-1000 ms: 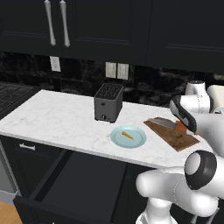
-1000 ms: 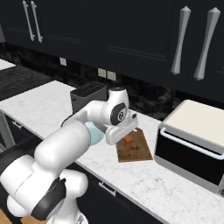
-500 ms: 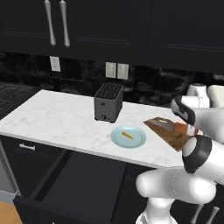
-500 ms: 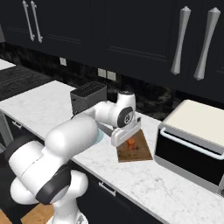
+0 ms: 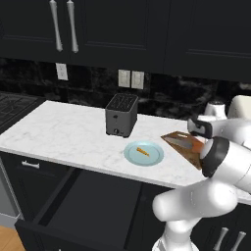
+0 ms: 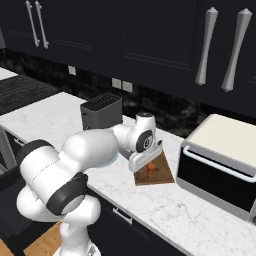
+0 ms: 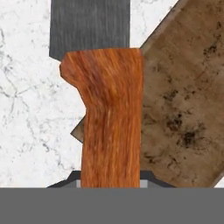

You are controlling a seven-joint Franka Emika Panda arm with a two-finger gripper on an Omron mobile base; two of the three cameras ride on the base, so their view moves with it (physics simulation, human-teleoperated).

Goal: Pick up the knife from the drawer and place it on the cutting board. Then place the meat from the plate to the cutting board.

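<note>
The knife [image 7: 111, 113] has come down close over the cutting board [image 7: 183, 109].

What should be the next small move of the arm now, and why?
Probably lower a little and open the end effector. It grips the knife by its handle, partly over the cutting board, and the meat waits on the plate.
</note>
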